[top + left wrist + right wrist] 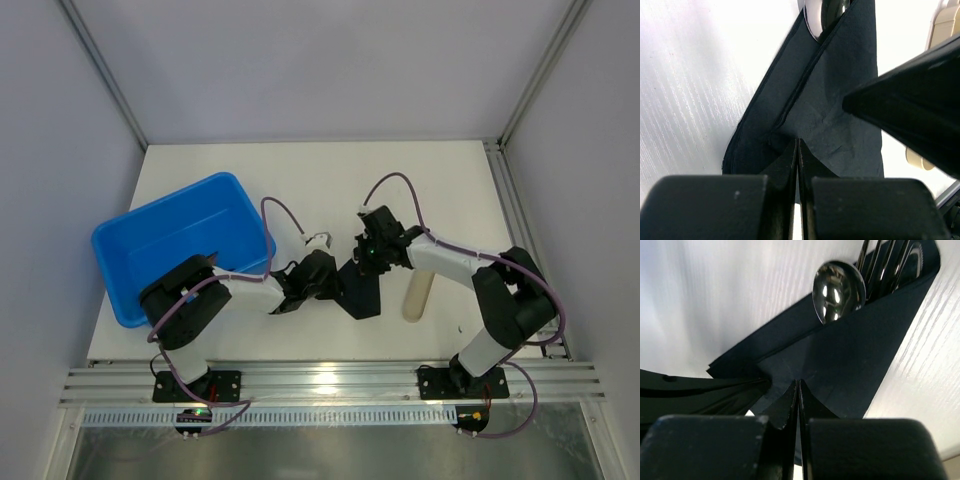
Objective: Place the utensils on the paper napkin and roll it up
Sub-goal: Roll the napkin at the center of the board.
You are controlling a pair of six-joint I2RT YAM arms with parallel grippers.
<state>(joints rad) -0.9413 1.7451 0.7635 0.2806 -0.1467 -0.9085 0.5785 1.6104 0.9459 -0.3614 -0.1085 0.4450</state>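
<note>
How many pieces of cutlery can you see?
3, side by side, poking from the folded napkin: spoon, fork, then knife. Others may hide inside.

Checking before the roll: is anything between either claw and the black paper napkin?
Nothing visible. The left claw and right claw, both shut, have their tips right at the thin black paper napkin, which is folded over the shiny silver metal utensils.

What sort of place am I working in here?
Probably a lab test cell: a white table boxed in by plain grey walls, with a metal mounting rail along its near edge.
</note>
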